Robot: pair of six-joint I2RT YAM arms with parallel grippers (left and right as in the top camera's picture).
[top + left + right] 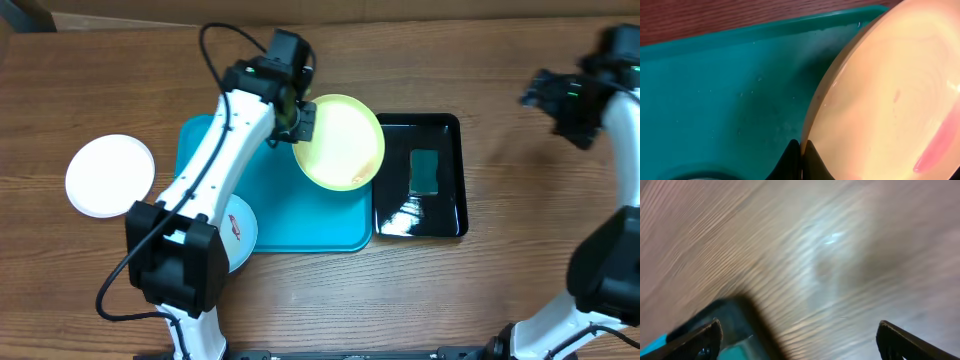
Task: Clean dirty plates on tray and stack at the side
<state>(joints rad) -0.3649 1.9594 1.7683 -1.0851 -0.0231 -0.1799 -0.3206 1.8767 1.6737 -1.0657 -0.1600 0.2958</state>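
Left pincer (801, 150): two black fingers pressed together on the rim of the yellow-green plate (890, 90), at the very bottom of the left wrist view.

Yellow-green plate: round, smooth, glossy plastic, held tilted above the tray (715, 100). One pinkish-red streak (935, 145) on its face. From overhead it hangs over the tray's far right corner and overlaps the left edge of the black tray (452, 128).

Tray: turquoise plastic, rectangular, rounded corners, low rim. Small specks or droplets on its floor.

Left arm (215, 150): white and black, lying diagonally across the tray's left half and covering part of the pale blue plate (245, 235).

Pale blue plate: at the tray's near left corner, with a reddish-brown smear (235, 228) showing beside the arm.

White plate (110, 176): round, matt, flat on the table (500, 300), left of the tray and apart from it.

Black tray: glossy, smaller, just beside the turquoise tray's right side. Holds a dark green rectangular pad (425, 172).

Table: brown wood grain.

Right pincer (797, 335): fingers wide apart, holding nothing, over bare wood at the far right. Its wrist view is blurred.
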